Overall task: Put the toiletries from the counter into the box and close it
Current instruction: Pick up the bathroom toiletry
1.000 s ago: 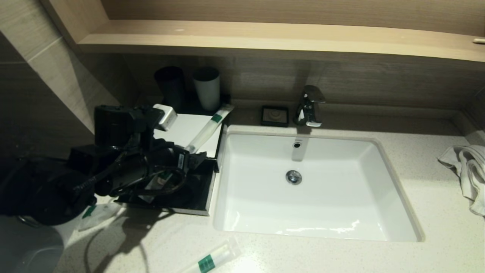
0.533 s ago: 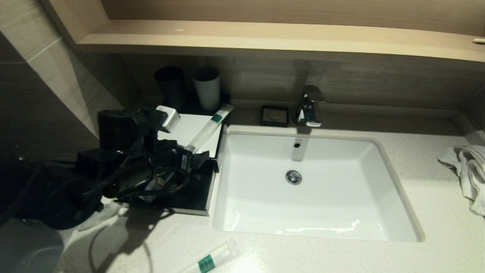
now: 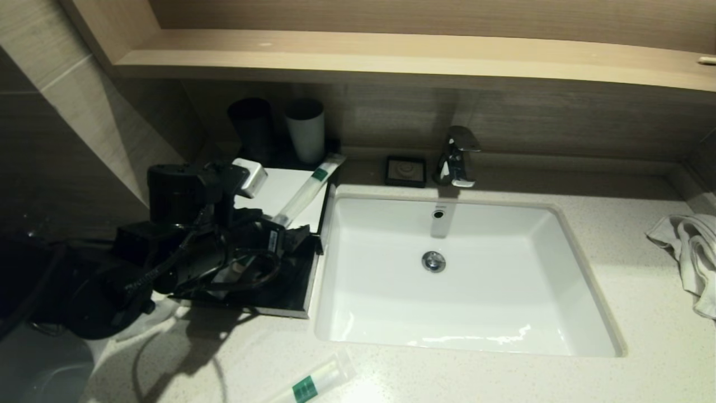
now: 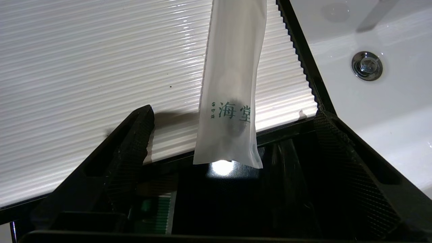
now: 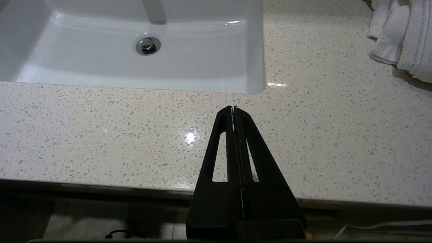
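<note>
The black box stands open left of the sink, its white ribbed lid slid back flat over its rear part. A long white packet with green print lies on the lid; in the left wrist view the packet has its lower end over the box's dark inside. My left gripper hovers over the box, open; in the left wrist view the left gripper has its fingers wide on either side of the packet, not touching it. A green-striped item lies inside the box. Another packet lies on the front counter. My right gripper is shut and empty above the front counter edge.
The white sink and faucet fill the middle. Two cups stand behind the box, a black soap dish beside the faucet. A white towel lies at the far right. A wooden shelf overhangs the back.
My left arm has barely moved over the box. The packet on the lid and the counter packet have not moved.
</note>
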